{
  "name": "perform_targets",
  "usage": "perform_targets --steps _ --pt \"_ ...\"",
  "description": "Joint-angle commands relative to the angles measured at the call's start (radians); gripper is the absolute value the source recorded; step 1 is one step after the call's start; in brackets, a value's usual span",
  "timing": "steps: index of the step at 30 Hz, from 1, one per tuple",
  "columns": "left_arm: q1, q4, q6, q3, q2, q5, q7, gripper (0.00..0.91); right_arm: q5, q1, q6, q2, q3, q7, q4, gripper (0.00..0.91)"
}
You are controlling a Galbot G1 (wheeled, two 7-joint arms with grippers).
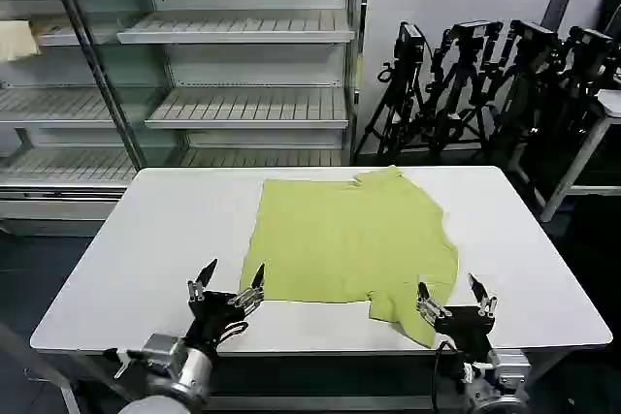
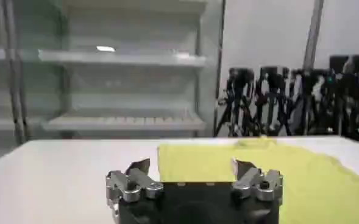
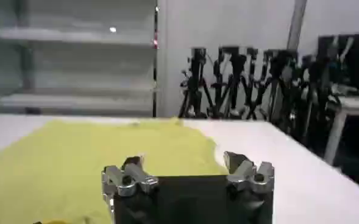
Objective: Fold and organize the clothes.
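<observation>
While poised over the near edge of the white table (image 1: 126,269), toward its left corner: left gripper (image 1: 226,284), fingers spread wide, holding nothing, tips high above the table, toward the near-left corner of the lime shirt (image 1: 349,239) but apart from it. Spread flat across the middle of the table: that shirt, far edge close to the far edge of the table, one sleeve flap reaching almost to the near edge. Over the near edge toward the right corner: right gripper (image 1: 453,300), likewise wide open and empty, its left finger well above that sleeve flap, not touching it.

From the head view alone: whole outline of the shirt, with a small bump of fabric at its far edge, plus both grippers at once. From the left wrist view: left gripper (image 2: 193,178) seen from behind, shirt (image 2: 301,176) lying ahead of its inner finger, bare table (image 2: 57,170) ahead of the other. From the right wrist view: right gripper (image 3: 188,173) with shirt (image 3: 75,158) stretching ahead of it and to one side, bare table (image 3: 301,176) to the other.

Behind the table on the left: pale metal shelving (image 1: 243,36) with slatted shelves, a cream cloth (image 1: 17,41) on one shelf at the far left. Behind on the right: a white wall and a cluster of black tripods (image 1: 485,84).
</observation>
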Motion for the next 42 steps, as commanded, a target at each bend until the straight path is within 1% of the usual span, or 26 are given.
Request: perform_targets --steps 1,5,6,7,8,9,10,11,12,13,14,15,16,17,18,19,20,26,27,32,37,42 --pt "-0.110 0.115 0.080 0.048 0.059 -0.090 -0.041 0.907 0.069 0.026 -0.049 -0.028 -0.026 0.067 -0.040 0.907" --pt "-0.128 0.136 0.081 0.075 0.060 -0.091 -0.041 0.907 0.055 0.002 -0.049 -0.008 -0.039 0.062 -0.044 0.897" --pt "-0.132 0.140 0.081 0.080 0.060 -0.091 -0.040 0.907 0.052 0.000 -0.049 -0.007 -0.042 0.060 -0.045 0.836" --pt "-0.137 0.146 0.081 0.088 0.060 -0.091 -0.040 0.907 0.043 -0.005 -0.049 -0.001 -0.051 0.053 -0.047 0.806" --pt "-0.138 0.151 0.081 0.093 0.060 -0.091 -0.039 0.907 0.037 -0.005 -0.049 0.001 -0.057 0.048 -0.050 0.806" --pt "-0.142 0.155 0.081 0.098 0.060 -0.091 -0.038 0.907 0.031 -0.004 -0.049 0.003 -0.063 0.043 -0.054 0.776" --pt "-0.148 0.165 0.081 0.102 0.059 -0.090 -0.037 0.907 0.027 0.000 -0.049 0.007 -0.071 0.041 -0.062 0.725" --pt "-0.151 0.172 0.081 0.104 0.057 -0.091 -0.036 0.715 0.022 0.004 -0.049 0.011 -0.077 0.036 -0.071 0.655" --pt "-0.157 0.180 0.081 0.105 0.055 -0.090 -0.035 0.484 0.020 0.009 -0.049 0.015 -0.084 0.035 -0.080 0.615" --pt "-0.159 0.191 0.081 0.106 0.054 -0.091 -0.035 0.091 0.020 0.013 -0.049 0.021 -0.092 0.036 -0.088 0.504" --pt "-0.163 0.197 0.081 0.107 0.053 -0.092 -0.035 0.020 0.017 0.016 -0.050 0.026 -0.097 0.036 -0.097 0.443" --pt "-0.165 0.206 0.081 0.107 0.054 -0.094 -0.033 0.020 0.012 0.017 -0.050 0.029 -0.104 0.036 -0.102 0.383" --pt "-0.167 0.210 0.081 0.108 0.054 -0.096 -0.033 0.030 0.007 0.016 -0.050 0.031 -0.109 0.035 -0.107 0.262" --pt "-0.167 0.212 0.081 0.109 0.055 -0.099 -0.033 0.020 0.006 0.015 -0.050 0.032 -0.112 0.036 -0.109 0.131" --pt "-0.167 0.213 0.080 0.111 0.056 -0.104 -0.032 0.020 0.006 0.013 -0.050 0.033 -0.115 0.037 -0.110 0.091" --pt "-0.166 0.214 0.080 0.112 0.057 -0.110 -0.032 0.020 0.006 0.010 -0.050 0.034 -0.117 0.039 -0.112 0.020" --pt "-0.165 0.216 0.080 0.113 0.057 -0.114 -0.033 0.020 0.007 0.007 -0.050 0.035 -0.119 0.038 -0.113 0.000" --pt "-0.150 0.218 0.081 0.113 0.060 -0.120 -0.033 0.030 0.023 -0.004 -0.050 0.037 -0.132 0.043 -0.112 0.000" --pt "-0.149 0.218 0.080 0.114 0.060 -0.120 -0.033 0.020 0.023 -0.005 -0.049 0.037 -0.131 0.043 -0.111 0.000" --pt "-0.136 0.201 0.080 0.109 0.060 -0.126 -0.033 0.020 0.024 -0.014 -0.047 0.041 -0.123 0.039 -0.079 0.000" --pt "-0.118 0.168 0.078 0.091 0.058 -0.152 -0.034 0.020 0.019 -0.038 -0.044 0.036 -0.086 0.030 -0.022 0.000" --pt "-0.092 0.142 0.077 0.076 0.057 -0.162 -0.033 0.020 0.011 -0.079 -0.023 0.023 -0.034 0.000 0.045 0.000"
